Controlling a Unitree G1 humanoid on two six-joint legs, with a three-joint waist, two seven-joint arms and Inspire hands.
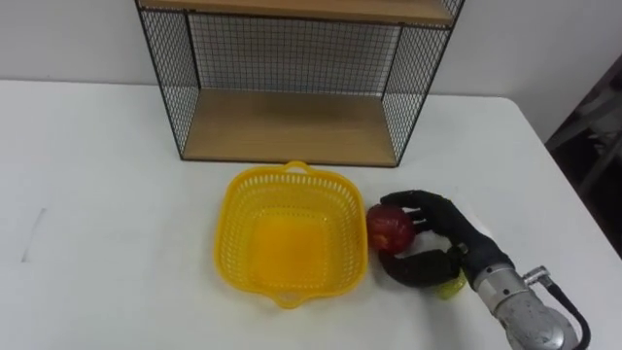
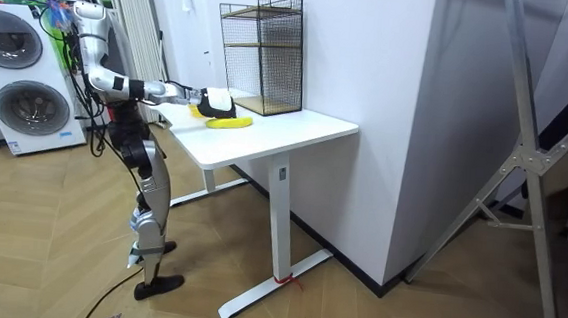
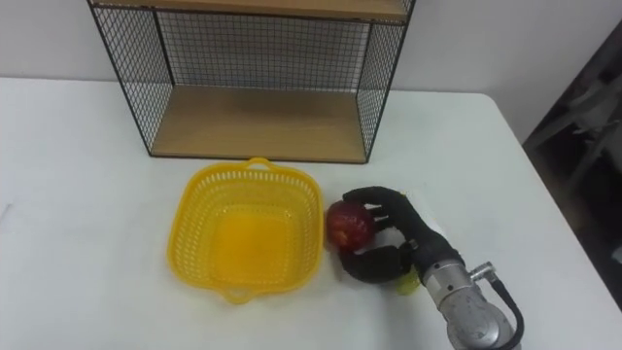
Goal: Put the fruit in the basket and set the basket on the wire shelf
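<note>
A red apple sits on the white table just right of the yellow basket, touching its right rim. My right hand is curled round the apple, fingers over its far side and thumb under its near side. The basket is empty and stands in front of the wire shelf, whose wooden lower board is bare. A small yellow-green thing peeks out beneath the hand's wrist. In the room view I stand at the table's end with that arm stretched toward the basket.
The white table runs wide to the left of the basket; its right edge is close to my right arm. Washing machines stand behind me in the room view.
</note>
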